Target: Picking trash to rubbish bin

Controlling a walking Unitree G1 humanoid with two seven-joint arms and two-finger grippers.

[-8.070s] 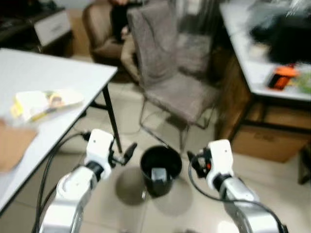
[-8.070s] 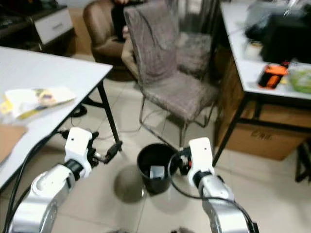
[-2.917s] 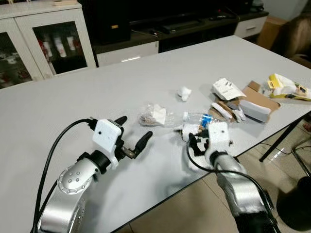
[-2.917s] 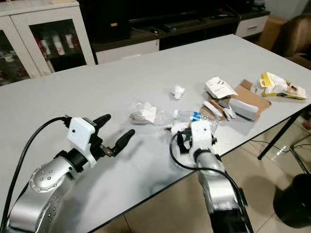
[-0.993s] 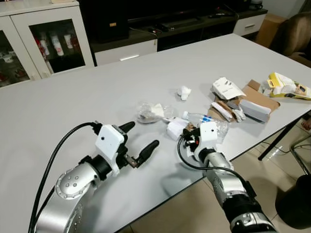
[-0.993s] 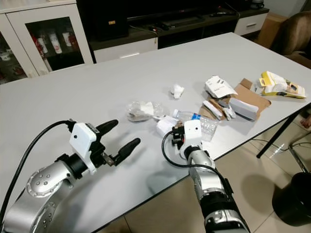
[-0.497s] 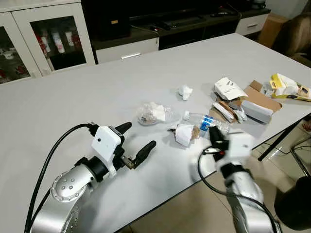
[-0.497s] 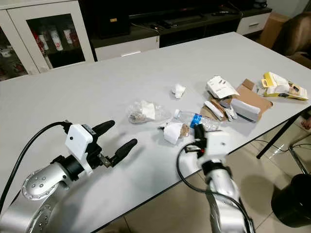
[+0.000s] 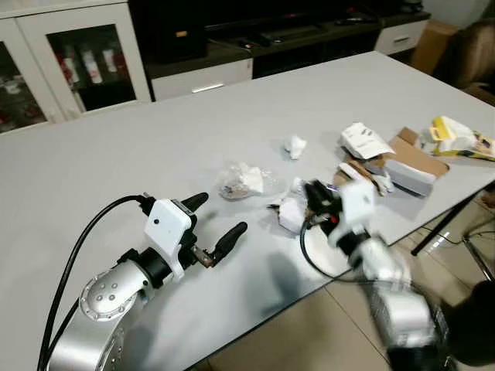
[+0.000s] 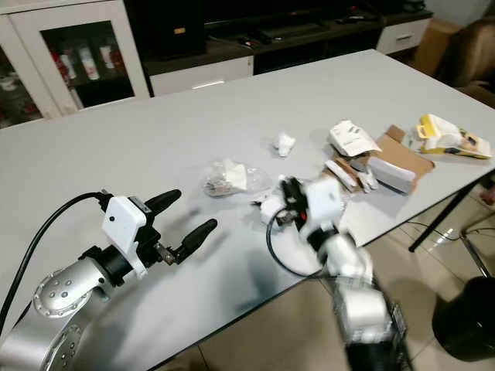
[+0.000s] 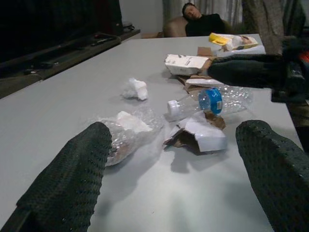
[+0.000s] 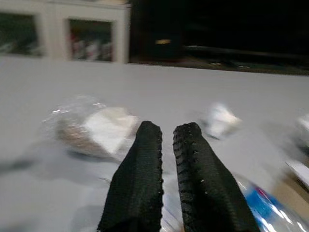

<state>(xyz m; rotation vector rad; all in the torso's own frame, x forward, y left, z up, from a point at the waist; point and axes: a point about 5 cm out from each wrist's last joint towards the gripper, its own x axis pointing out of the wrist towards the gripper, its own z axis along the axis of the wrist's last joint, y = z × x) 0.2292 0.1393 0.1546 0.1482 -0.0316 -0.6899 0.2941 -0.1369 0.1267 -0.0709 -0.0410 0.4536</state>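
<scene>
Trash lies on the grey table [image 9: 139, 131]: a clear bag holding tissue [image 9: 241, 181], a crumpled tissue [image 9: 294, 144], a torn white and brown wrapper [image 9: 288, 213] and a clear bottle with a blue label [image 11: 212, 100]. My right gripper [image 9: 311, 199] is blurred, low over the table right beside the wrapper, in front of the bottle. In the right wrist view its fingers [image 12: 149, 145] stand pressed close with nothing between them, pointing toward the clear bag [image 12: 94, 126]. My left gripper [image 9: 219, 214] hovers open over the near part of the table, left of the wrapper.
Flattened cardboard and white packaging [image 9: 390, 158] and a yellow packet [image 9: 456, 137] lie toward the table's right end. A black bin [image 10: 464, 309] stands on the floor past the right corner. A glass-door cabinet [image 9: 77, 62] stands behind. A person [image 11: 205, 19] reclines in an armchair.
My right arm has risen a little over the table, by the wrapper and bottle. The left gripper has stayed open.
</scene>
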